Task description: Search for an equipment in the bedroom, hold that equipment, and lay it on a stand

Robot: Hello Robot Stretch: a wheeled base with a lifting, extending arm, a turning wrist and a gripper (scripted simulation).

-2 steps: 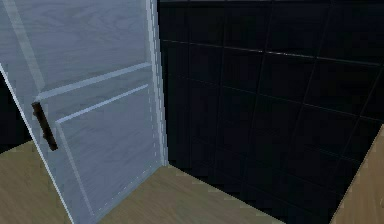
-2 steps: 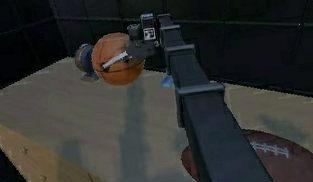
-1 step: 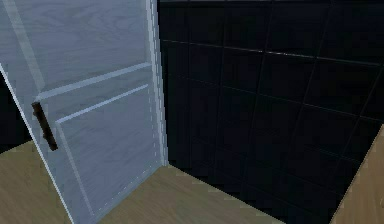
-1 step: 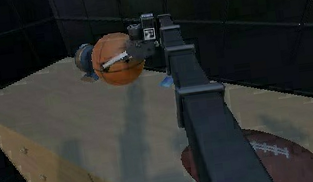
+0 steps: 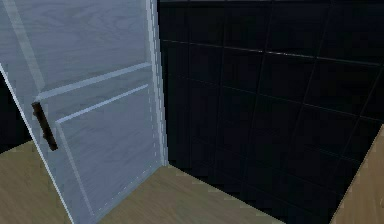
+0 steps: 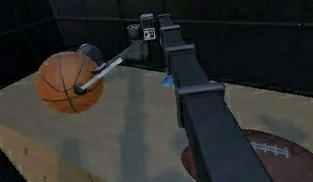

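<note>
A basketball (image 6: pixel 66 83) is held in the gripper over the far left of the tan top (image 6: pixel 120 134). In front of the basketball, bare top is lying free up to the near edge. Right of the basketball, the arm (image 6: pixel 209 122) is crossing the top, and past it a football (image 6: pixel 295 161) is taking up the near right. Behind the basketball, a dark wall (image 6: pixel 258 35) is closing the way.
</note>
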